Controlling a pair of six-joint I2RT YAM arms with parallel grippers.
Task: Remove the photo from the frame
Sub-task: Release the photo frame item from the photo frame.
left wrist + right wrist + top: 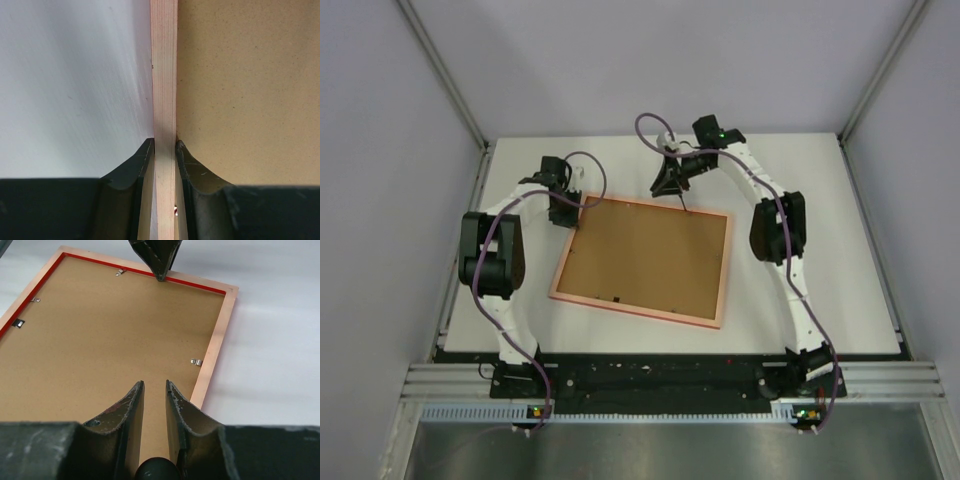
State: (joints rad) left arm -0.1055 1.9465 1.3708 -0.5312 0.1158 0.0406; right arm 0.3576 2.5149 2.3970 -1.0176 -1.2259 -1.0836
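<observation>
**Frame pinned, back not yet opened**

The frame (725,270) lies face down in the middle of the table (820,200), pale rim up. The board (645,260) fills its back, so the photo is hidden, presumably underneath. The left gripper (165,142) is clamped on the rim at the far left corner, one finger on each side. The right gripper (155,385) hangs just beyond the far edge, with its fingers nearly together. They pinch a thin dark rod. Small metal clips (197,361) reach over the board's edge. The step in hand looks like freeing the back. Next, each clip must be swung aside while the left grip steadies the frame.
</observation>
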